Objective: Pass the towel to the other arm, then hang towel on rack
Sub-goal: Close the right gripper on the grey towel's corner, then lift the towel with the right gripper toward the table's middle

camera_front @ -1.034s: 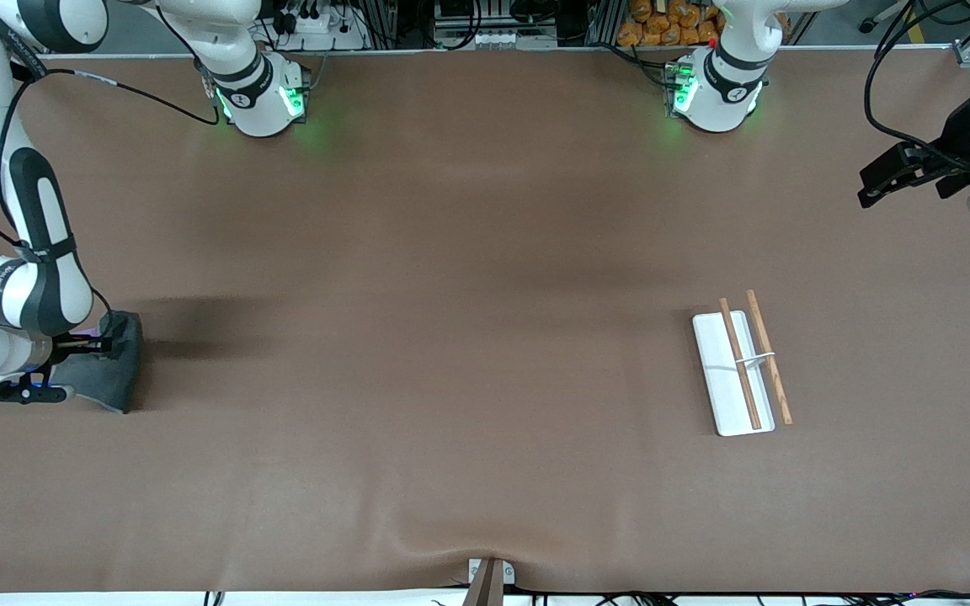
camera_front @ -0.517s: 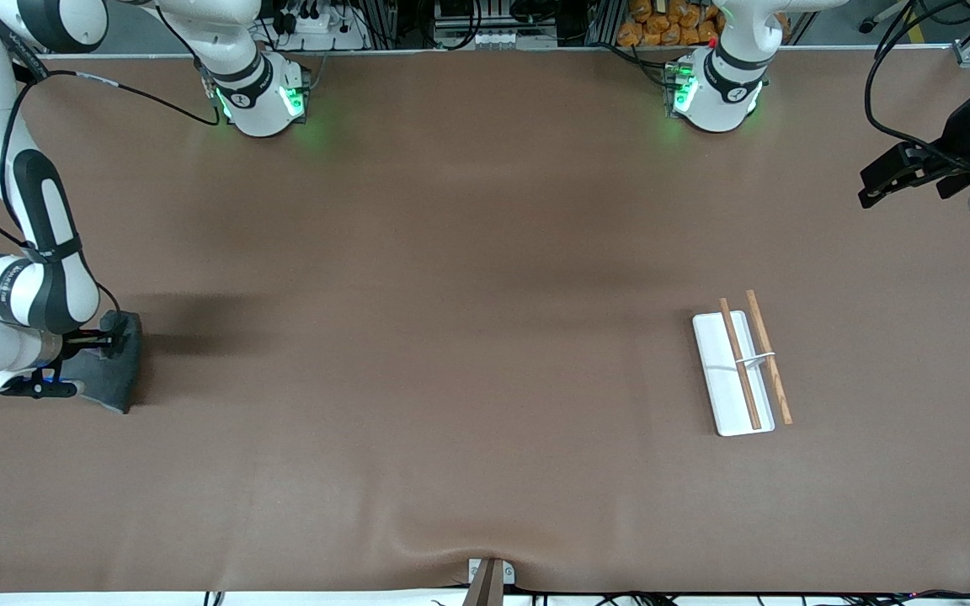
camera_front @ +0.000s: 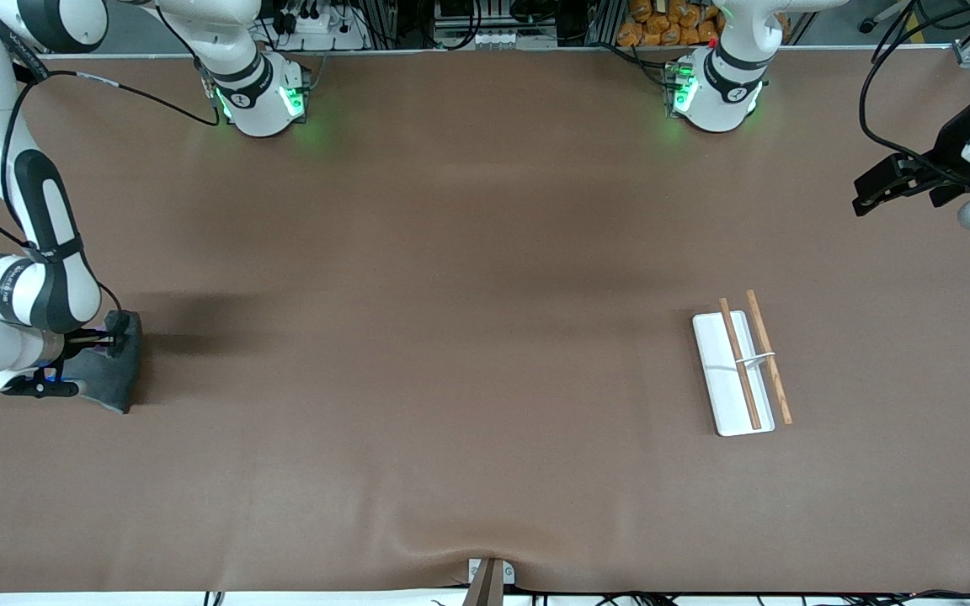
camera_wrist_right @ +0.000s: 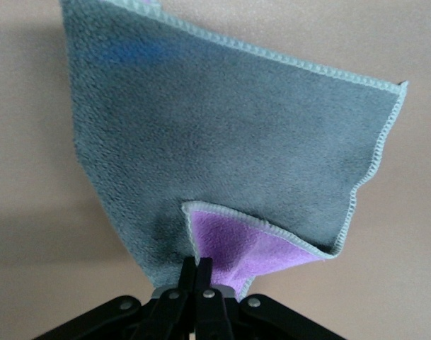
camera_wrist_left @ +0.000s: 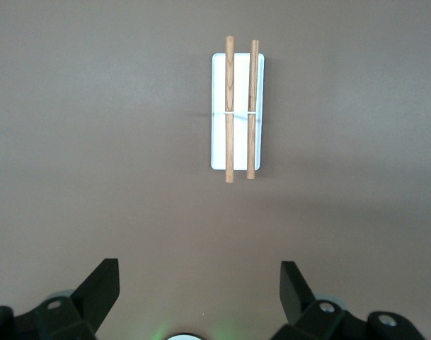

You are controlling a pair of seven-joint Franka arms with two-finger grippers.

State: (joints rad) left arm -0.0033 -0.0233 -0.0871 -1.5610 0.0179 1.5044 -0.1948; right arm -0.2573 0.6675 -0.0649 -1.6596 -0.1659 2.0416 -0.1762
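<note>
1. The right gripper (camera_front: 110, 340) sat at the lower left of the front frame, its jaws pinched tight on a folded corner of the towel (camera_front: 106, 379), where the purple underside showed.
2. The towel lay on the table (camera_front: 451, 337) at the right arm's end, dark grey side up; most of it was flat, so the pinch looked shallow.
3. To do this step well, I judged the lift should go straight up and slowly, so the thin corner would not slip out.
4. The left gripper (camera_front: 872, 189) waited at the upper right of the front frame, over bare table, its fingers spread wide and holding nothing.
5. The rack (camera_front: 738, 370) stood at the lower right of centre, well apart from both grippers.
6. The middle of the frame was open table, giving ample room for the handover; the towel lay near the frame's left edge.
</note>
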